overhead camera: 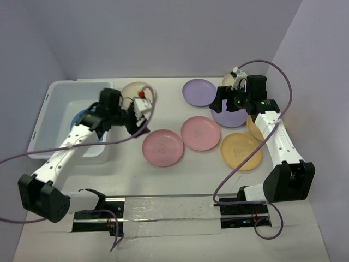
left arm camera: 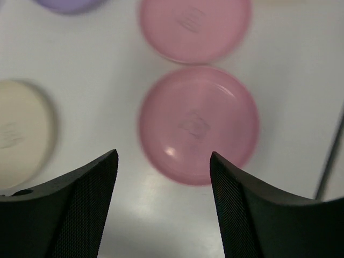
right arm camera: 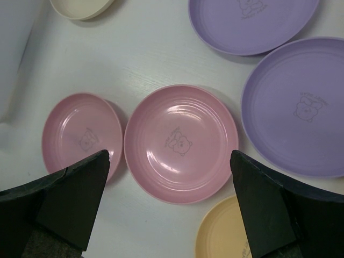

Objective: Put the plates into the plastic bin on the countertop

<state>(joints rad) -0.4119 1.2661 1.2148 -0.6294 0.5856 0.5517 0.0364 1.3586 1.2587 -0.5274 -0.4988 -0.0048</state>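
Note:
The plastic bin (overhead camera: 54,93) stands at the left with a blue plate (overhead camera: 80,115) inside. My left gripper (overhead camera: 139,125) hangs open and empty just right of the bin. In the left wrist view (left arm camera: 163,156) it is above bare countertop, short of a pink plate (left arm camera: 198,124). My right gripper (overhead camera: 222,101) is open and empty over the far right plates. In the right wrist view (right arm camera: 169,155) its fingers straddle a pink plate (right arm camera: 181,142) from above. Two purple plates (overhead camera: 199,91) (overhead camera: 229,117), two pink plates (overhead camera: 162,147) (overhead camera: 200,132), orange-yellow plates (overhead camera: 241,151) and a cream plate (overhead camera: 136,89) lie on the countertop (overhead camera: 180,180).
A second orange-yellow plate (overhead camera: 254,128) is partly hidden under the right arm. Another cream plate (overhead camera: 229,79) peeks out behind the right gripper. Purple cables loop from both arms. Walls close the back and both sides.

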